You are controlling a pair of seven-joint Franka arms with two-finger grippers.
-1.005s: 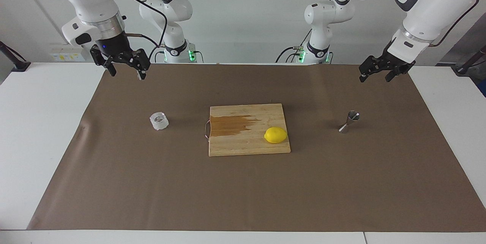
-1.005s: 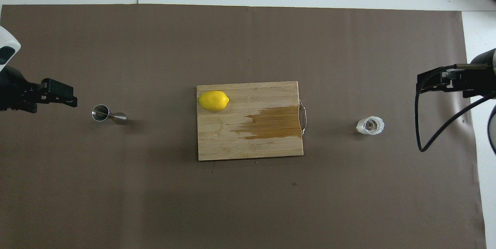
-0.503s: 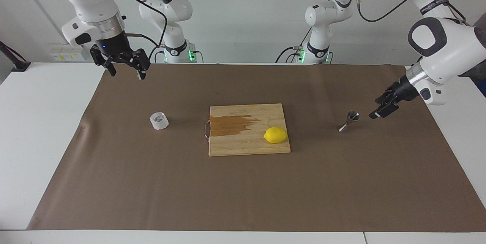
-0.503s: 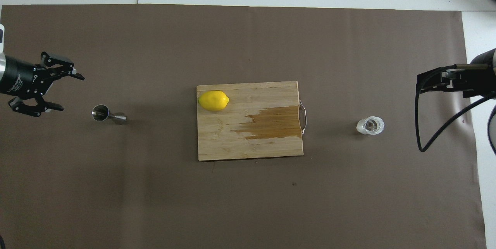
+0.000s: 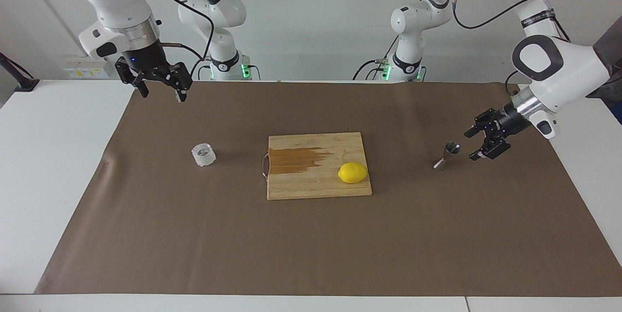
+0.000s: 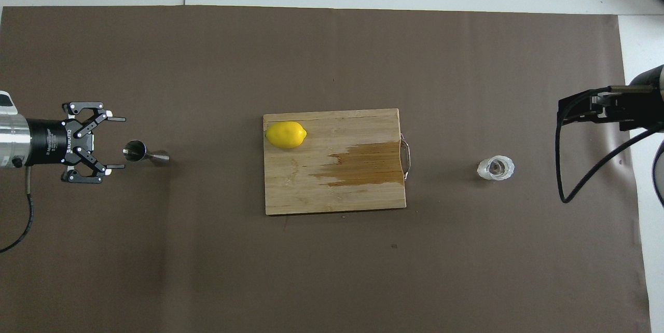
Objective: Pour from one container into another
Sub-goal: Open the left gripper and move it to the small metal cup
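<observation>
The left claw (image 5: 472,146), fingers spread wide, is lining up beside the small steel hourglass jigger (image 5: 447,155) near the left arm's bench end; it should straddle the narrow waist squarely. The right claw (image 5: 160,94), open, is waiting above the bench edge nearest the robots, well apart from the clear faceted glass cup (image 5: 203,154).

This is a robotics lab, not a kitchen. Two white robot arms (image 5: 549,59) with trailing black cables (image 5: 486,15) stand bolted at the edge of a white tabletop (image 5: 53,156) covered with plain brown paper (image 5: 311,244), bare white walls (image 5: 316,10) rise around, and a wall socket strip (image 5: 85,70) sits nearby.
</observation>
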